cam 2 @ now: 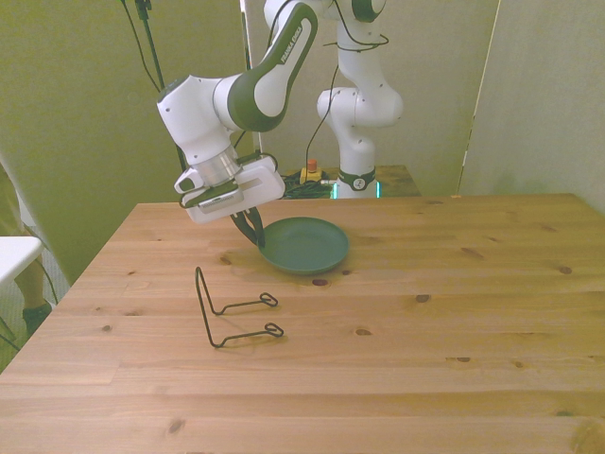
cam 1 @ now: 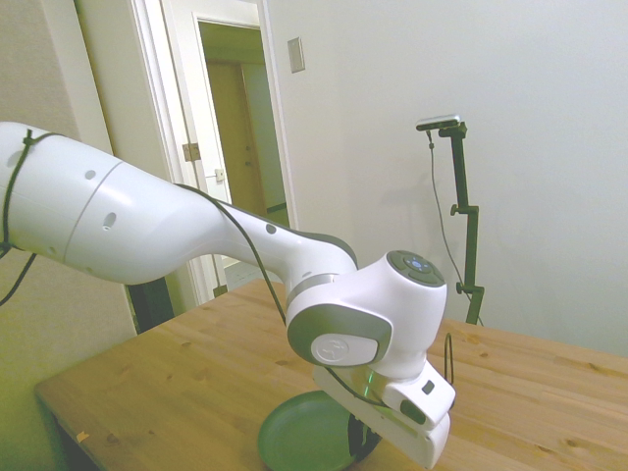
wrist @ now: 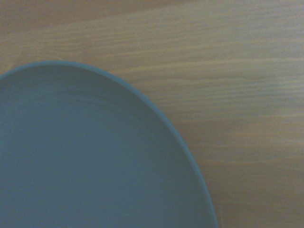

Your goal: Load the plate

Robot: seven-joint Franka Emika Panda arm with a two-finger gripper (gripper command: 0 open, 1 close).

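Teal plate (cam 2: 305, 246) lies flat on the table (cam 2: 425, 322), near the wire stand (cam 2: 232, 307). Fingers (cam 2: 253, 229) sit at its rim; their state cannot be told. Rigid, probably breakable: grip the raised rim.

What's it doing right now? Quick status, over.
Gripper down at the plate's rim on the front view's left, fingers unclear. Plate flat on table, not yet loaded. Wire stand apart from it, nothing between.
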